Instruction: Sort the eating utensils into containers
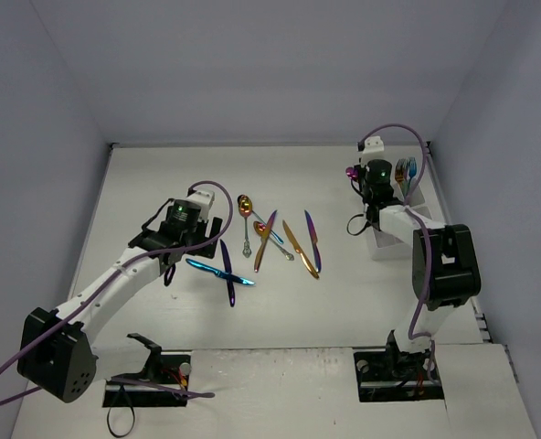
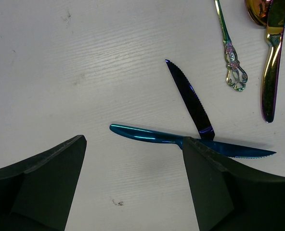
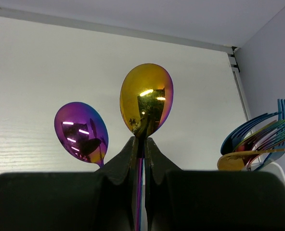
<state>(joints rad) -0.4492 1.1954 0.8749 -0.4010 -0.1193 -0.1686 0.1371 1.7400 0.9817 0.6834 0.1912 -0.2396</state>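
Black fingers of the right gripper (image 3: 140,142) fill the bottom of its wrist view, pinched tight on the thin handle of a gold spoon (image 3: 146,98) just under the bowl, which stands upright above them. The left gripper (image 2: 133,161) hangs spread wide and empty over the table (image 2: 60,57), its fingers either side of the handle of one of two crossed knives. Largest of the task's things is the white caddy (image 1: 378,247) at the far right of the table, under the right arm; it already holds a purple spoon (image 3: 81,131) and a fan of forks (image 3: 258,144), bowls and tines upward. Most other pieces lie loose mid-table in a cluster (image 1: 284,240), with the blue knife (image 2: 147,135) and the purple knife (image 2: 188,98) nearest the left gripper. I judge every piece light, rigid and mirror-slick: a pinch at one spot may let it swing or slide, so a grip across the narrow handle near the balance point looks safest. Lying flat, the knives offer little edge to get under, and lifting one from the cross will likely drag the other. Much is hidden: the gold spoon's handle disappears below the fingers, so which compartment it is over, or whether it is in one, cannot be told; the right arm covers the caddy's dividers from above; the left gripper's right finger cuts off the knives' crossing, leaving unclear which lies on top; the forks overlap too closely to count.
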